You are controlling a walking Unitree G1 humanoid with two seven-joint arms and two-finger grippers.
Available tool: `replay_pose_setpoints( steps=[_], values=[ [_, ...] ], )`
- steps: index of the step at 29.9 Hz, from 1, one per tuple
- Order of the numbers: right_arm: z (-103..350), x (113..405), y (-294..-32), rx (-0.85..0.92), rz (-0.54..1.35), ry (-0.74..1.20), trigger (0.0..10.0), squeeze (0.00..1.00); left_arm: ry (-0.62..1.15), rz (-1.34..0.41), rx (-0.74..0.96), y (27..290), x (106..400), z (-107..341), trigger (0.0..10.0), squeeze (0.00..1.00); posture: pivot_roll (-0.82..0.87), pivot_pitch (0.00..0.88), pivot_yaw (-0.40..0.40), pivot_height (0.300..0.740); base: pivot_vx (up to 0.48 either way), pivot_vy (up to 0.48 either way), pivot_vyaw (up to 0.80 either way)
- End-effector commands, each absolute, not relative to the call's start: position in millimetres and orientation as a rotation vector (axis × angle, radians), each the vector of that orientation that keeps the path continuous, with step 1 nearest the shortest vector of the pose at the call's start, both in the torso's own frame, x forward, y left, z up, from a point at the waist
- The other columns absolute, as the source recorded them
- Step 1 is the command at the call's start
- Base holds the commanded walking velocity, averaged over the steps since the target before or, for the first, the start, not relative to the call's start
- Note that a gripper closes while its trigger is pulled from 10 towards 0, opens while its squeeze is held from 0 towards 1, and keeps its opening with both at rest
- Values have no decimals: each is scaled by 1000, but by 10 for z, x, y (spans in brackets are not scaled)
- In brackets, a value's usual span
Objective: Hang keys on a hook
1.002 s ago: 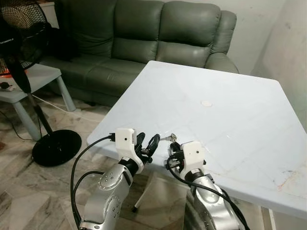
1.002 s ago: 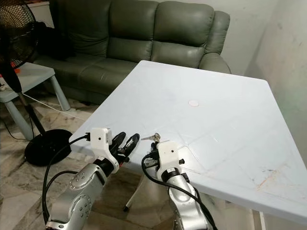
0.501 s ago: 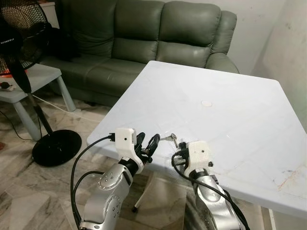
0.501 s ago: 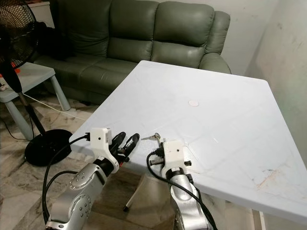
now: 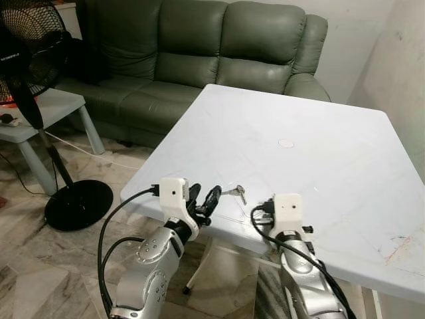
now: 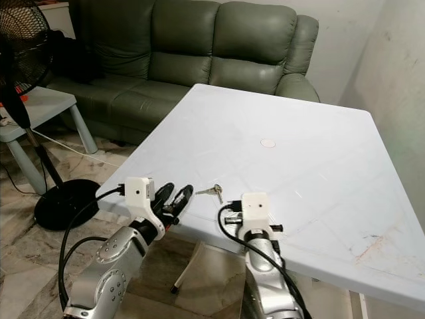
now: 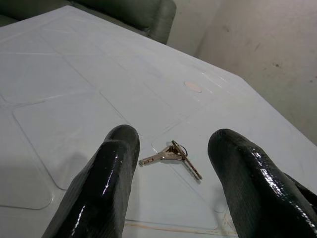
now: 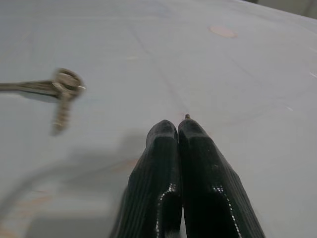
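A small bunch of keys (image 5: 234,192) lies flat on the white table (image 5: 332,153), close to its near edge. My left gripper (image 5: 203,199) is open at that edge, just left of the keys. In the left wrist view the keys (image 7: 173,154) lie on the table between and a little beyond the two fingers (image 7: 116,163). My right gripper (image 8: 177,126) is shut with nothing in it and hovers low over the table to the right of the keys (image 8: 59,91). The right arm's white wrist block (image 5: 287,207) covers its fingers from above.
A round mark (image 5: 286,143) sits mid-table. A green sofa (image 5: 199,53) stands behind the table. A black standing fan (image 5: 30,80) and a low grey side table (image 5: 46,109) are on the left. A pale wall (image 5: 398,66) runs close along the right.
My right arm has slid to the right along the table's near edge, away from the keys. The keys and my left gripper have stayed in place.
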State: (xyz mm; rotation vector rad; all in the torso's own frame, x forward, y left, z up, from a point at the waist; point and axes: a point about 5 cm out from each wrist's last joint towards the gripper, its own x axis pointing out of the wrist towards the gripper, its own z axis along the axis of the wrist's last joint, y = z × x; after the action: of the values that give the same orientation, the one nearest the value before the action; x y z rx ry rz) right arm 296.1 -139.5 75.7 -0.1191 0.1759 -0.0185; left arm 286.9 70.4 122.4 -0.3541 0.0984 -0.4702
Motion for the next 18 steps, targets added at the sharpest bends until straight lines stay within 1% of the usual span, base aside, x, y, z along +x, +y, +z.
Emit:
replay_pose_setpoints(
  steps=[1,7,8,9,10,13,14,15,16,18],
  values=[
    [739,2943,-1432,-107,-7,177,10000,0,93,-484,-407,577,2852,1255,10000,0,-18,11,-30,740,0,0,0],
    [734,2898,-1444,-100,56,155,10000,0,92,-490,-408,564,2859,1260,10000,0,-19,7,-29,740,0,0,0],
    [726,2893,-1451,-86,56,157,10000,937,93,-490,-408,564,2858,1257,10000,0,-21,2,-28,740,0,0,0],
    [722,2889,-1455,-76,56,158,10000,937,93,-491,-408,564,2857,1254,10000,0,-21,2,-28,740,0,0,0],
    [720,2888,-1458,-73,55,159,10000,1000,93,-491,-408,563,2856,1254,10000,0,-21,2,-28,740,0,0,0],
    [731,2889,-1457,-97,63,153,10000,1000,94,-495,-408,556,2855,1256,10000,0,-22,0,-28,740,0,0,0],
    [720,2890,-1452,-105,71,162,10000,165,94,-496,-409,552,2853,1255,10000,0,-22,0,-29,740,0,0,0],
    [720,2890,-1452,-105,71,162,10000,165,94,-496,-409,552,2853,1255,10000,0,-22,0,-29,740,0,0,0],
    [716,2886,-1437,-88,95,160,10000,0,94,-497,-408,550,2852,1255,10000,0,-22,0,-29,740,0,0,0],
    [718,2884,-1432,-89,103,153,10000,0,93,-498,-408,549,2853,1256,10000,0,-20,0,-28,740,0,0,0]
  ],
)
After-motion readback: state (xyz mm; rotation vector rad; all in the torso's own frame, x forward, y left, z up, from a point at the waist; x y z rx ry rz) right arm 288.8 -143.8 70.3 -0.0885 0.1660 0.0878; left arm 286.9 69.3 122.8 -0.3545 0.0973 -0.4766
